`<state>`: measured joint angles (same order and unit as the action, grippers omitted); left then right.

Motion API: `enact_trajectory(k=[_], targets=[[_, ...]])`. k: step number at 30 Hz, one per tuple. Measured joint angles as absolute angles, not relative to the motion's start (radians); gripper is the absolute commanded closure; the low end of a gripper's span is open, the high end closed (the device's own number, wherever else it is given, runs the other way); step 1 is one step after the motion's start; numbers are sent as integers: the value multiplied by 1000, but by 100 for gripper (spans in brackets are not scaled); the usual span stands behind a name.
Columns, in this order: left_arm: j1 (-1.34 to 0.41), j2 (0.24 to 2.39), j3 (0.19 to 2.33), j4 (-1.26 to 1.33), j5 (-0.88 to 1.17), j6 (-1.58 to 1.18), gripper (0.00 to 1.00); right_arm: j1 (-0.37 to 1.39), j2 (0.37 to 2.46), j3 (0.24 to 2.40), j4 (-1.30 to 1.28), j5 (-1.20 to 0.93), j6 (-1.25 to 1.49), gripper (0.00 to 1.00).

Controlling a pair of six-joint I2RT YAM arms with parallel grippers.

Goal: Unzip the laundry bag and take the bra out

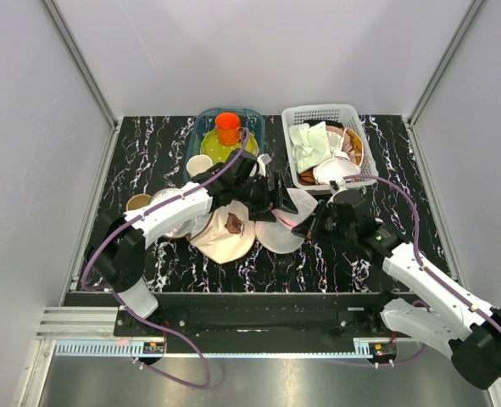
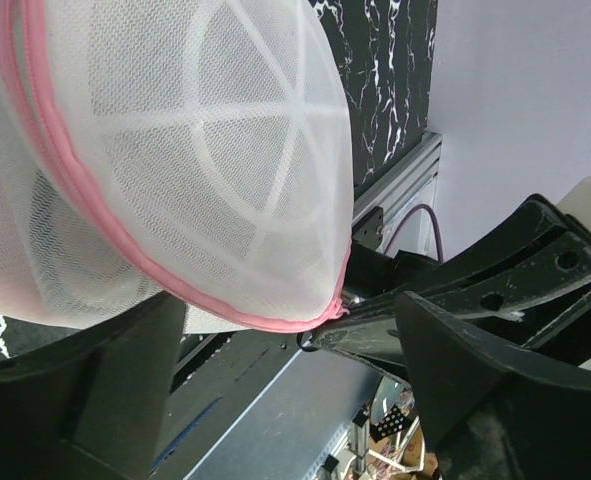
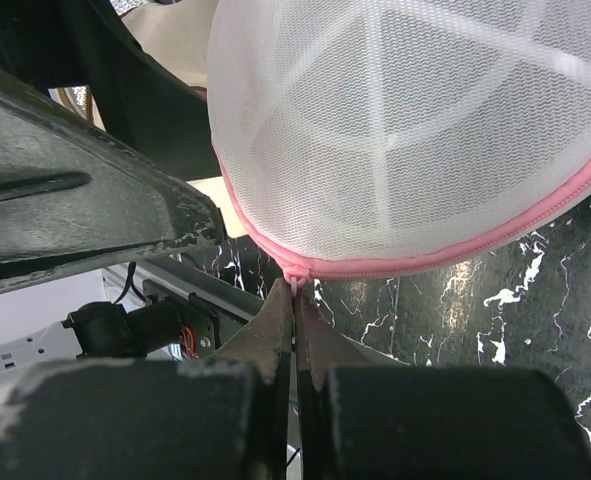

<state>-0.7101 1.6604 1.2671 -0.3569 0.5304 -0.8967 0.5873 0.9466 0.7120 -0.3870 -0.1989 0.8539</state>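
Note:
The laundry bag (image 1: 286, 227), white mesh with a pink rim and white ribs, sits tilted at the table's middle and fills the upper part of both wrist views (image 2: 175, 150) (image 3: 415, 130). My right gripper (image 3: 295, 285) (image 1: 311, 225) is shut on the bag's small pink zipper pull (image 3: 295, 278) at the rim's lowest point. My left gripper (image 2: 287, 335) (image 1: 275, 197) stands wide open around the bag's edge, its left finger (image 2: 85, 390) in front of the mesh and its right finger (image 2: 495, 390) apart from it. The bra does not show through the mesh.
A beige cap (image 1: 226, 234) lies just left of the bag. At the back stand a blue bin (image 1: 252, 115) holding an orange cup (image 1: 227, 127), and a white basket (image 1: 352, 111) with a pale green cloth (image 1: 308, 141). A small cup (image 1: 138, 202) sits far left.

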Motion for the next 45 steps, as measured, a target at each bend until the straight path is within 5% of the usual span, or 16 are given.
enact_trajectory(k=[7, 9, 10, 12, 13, 31, 42, 44, 45], targets=[[-712, 1660, 1268, -353, 514, -920, 16, 587, 947, 708, -387, -195, 854, 100], [-712, 1660, 1268, -342, 513, -936, 26, 587, 947, 708, -387, -195, 854, 100], [-712, 1660, 1268, -337, 512, -943, 34, 587, 947, 708, -387, -195, 854, 100], [-712, 1660, 1268, -330, 511, -960, 89, 587, 947, 705, -387, -194, 854, 100], [-712, 1660, 1267, -327, 509, -965, 100, 587, 947, 702, -387, -194, 854, 100], [-594, 1660, 1304, -434, 495, -858, 100, 492, 793, 554, -414, -172, 835, 100], [-608, 1770, 1506, -518, 481, -767, 99, 523, 770, 672, -492, -175, 827, 100], [-621, 1796, 1555, -537, 460, -739, 81, 539, 790, 691, -490, -178, 830, 100], [-625, 1803, 1570, -542, 450, -729, 56, 542, 801, 693, -483, -181, 834, 100]])
